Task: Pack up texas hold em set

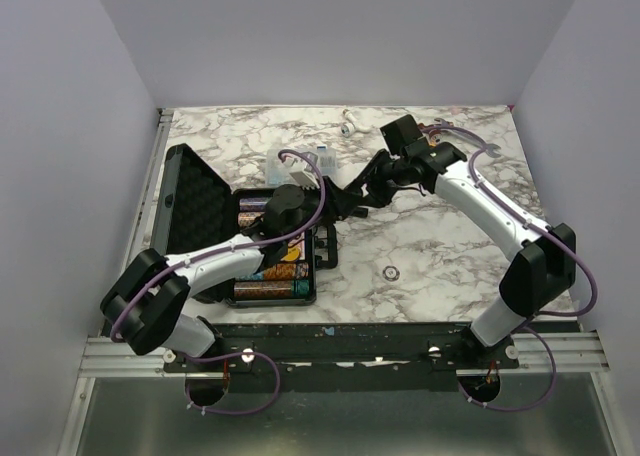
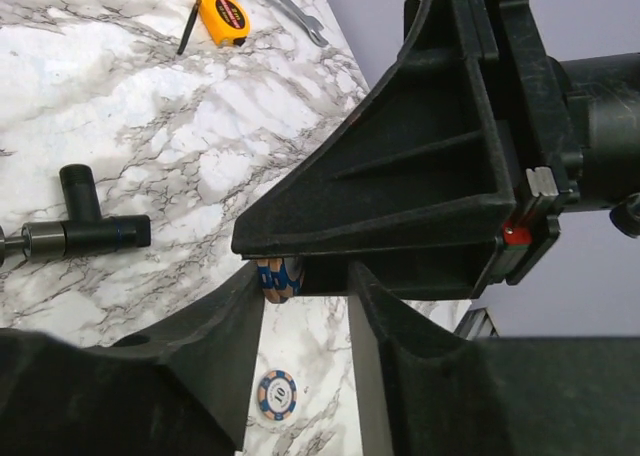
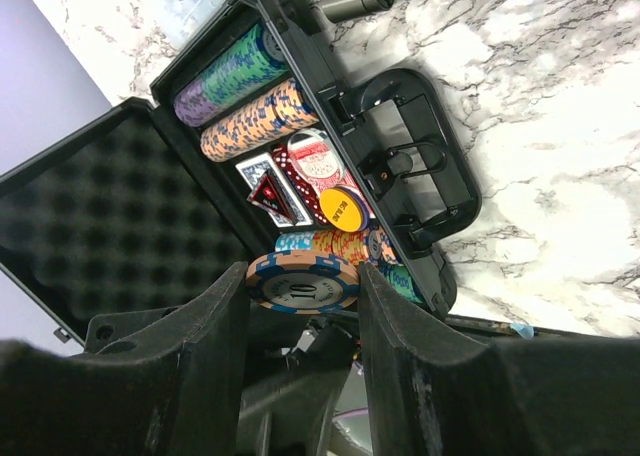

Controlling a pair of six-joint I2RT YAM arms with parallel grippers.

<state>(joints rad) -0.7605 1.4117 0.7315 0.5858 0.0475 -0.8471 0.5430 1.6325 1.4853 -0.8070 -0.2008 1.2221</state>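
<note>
Here, right pincer tight on chip stack, left pincer apart around it.

- black rectangular hard plastic case: black throughout.
- egg-crate foam lid lining: dark grey-black, dimpled grid.
- upper row of round chips: green and purple.
- second row of round chips: orange, blue-and-white edge stripes.
- single round chip nearest the right wrist camera: grey-white face, blue and orange edge blocks.
- small round button: yellow, dark lettering.
- marble-pattern tabletop: white, grey veins.
- small tape measure: yellow, black trim.
- loose round chip on the tabletop: white centre, blue and orange rim.
</note>
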